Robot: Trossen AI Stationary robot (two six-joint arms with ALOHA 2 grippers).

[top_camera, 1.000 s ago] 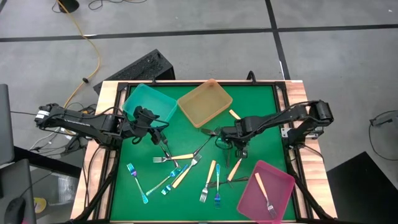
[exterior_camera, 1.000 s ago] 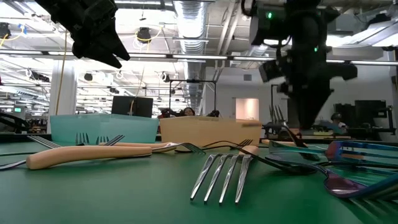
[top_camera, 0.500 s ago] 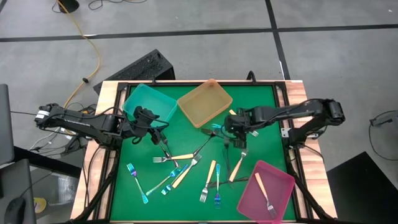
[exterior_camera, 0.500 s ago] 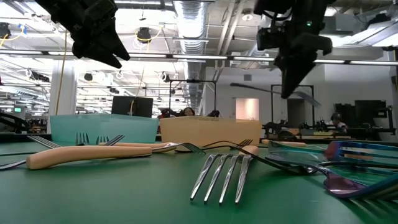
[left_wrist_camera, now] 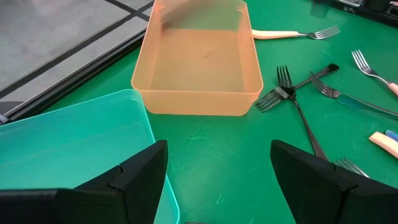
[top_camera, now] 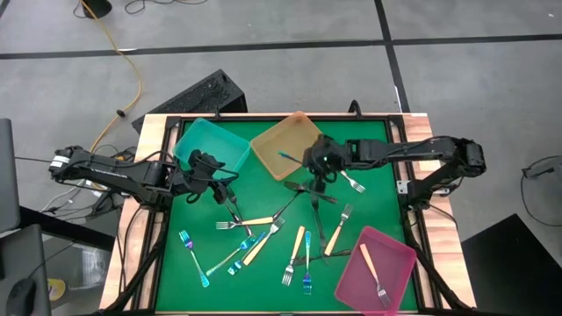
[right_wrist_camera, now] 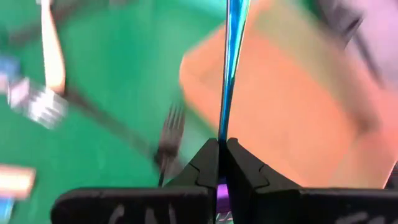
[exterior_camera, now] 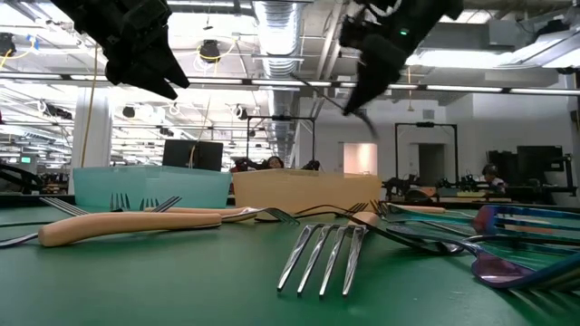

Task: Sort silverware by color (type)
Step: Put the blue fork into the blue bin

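R gripper (top_camera: 314,161) is up over the near edge of the amber plastic tray (top_camera: 289,143), fingers (right_wrist_camera: 208,163) clenched on a thin iridescent blue utensil (right_wrist_camera: 231,62); its free end sticks out over the tray in the high view. In the low view that gripper (exterior_camera: 364,88) hangs well above the green tabletop (top_camera: 263,272).

L gripper (top_camera: 218,188) hovers beside the teal plastic tray (top_camera: 210,145), fingers (left_wrist_camera: 134,176) released, nothing between them.

Rest of silverware lies loose mid-tabletop: dark grey forks (top_camera: 303,191) crossed just below the amber tray, cream-handled forks (top_camera: 248,222) and blue/teal forks (top_camera: 195,262) scattered toward the front. Pink plastic tray (top_camera: 378,272) at front R corner holds a cream-handled fork (top_camera: 371,268). Teal tray is empty, fork tines (exterior_camera: 145,202) in front of it in low view.
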